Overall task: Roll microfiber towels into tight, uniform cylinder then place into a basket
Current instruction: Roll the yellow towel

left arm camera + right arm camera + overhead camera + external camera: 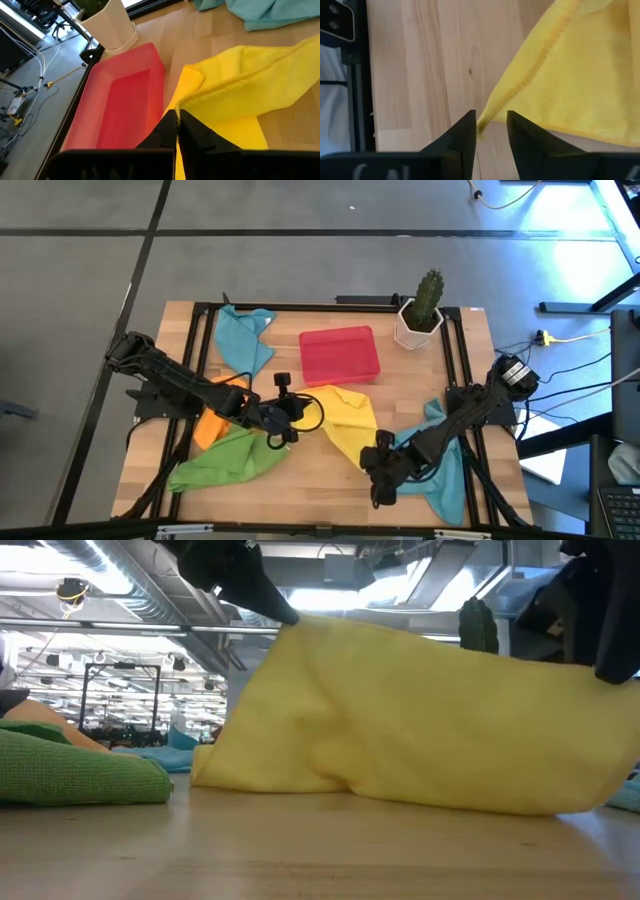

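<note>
Jaws of the left gripper [176, 131] are clenched on an edge of the yellow towel [347, 423], pinching it at the side nearest the basket [340, 354]; the low view shows that edge lifted off the surface [400, 390]. Jaws of the right gripper [491, 131] stand slightly parted around the towel's opposite corner, which sits in the gap between them; whether they actually press on the cloth I cannot tell.

That yellow towel lies mid-surface, spread and rumpled rather than rolled, stretched between the two grippers. Just behind it sits the red basket, with nothing inside, its long side toward the towel.

To the left, under the left arm, a green towel [225, 463] lies crumpled at the front, with an orange towel [210, 426] touching it just behind. One teal towel [245, 340] lies at the back left, beside the basket. Another teal towel [446, 477] lies at the front right beneath the right arm. A white pot [418, 328] holding a cactus [429, 295] stands at the back right, near the basket.
</note>
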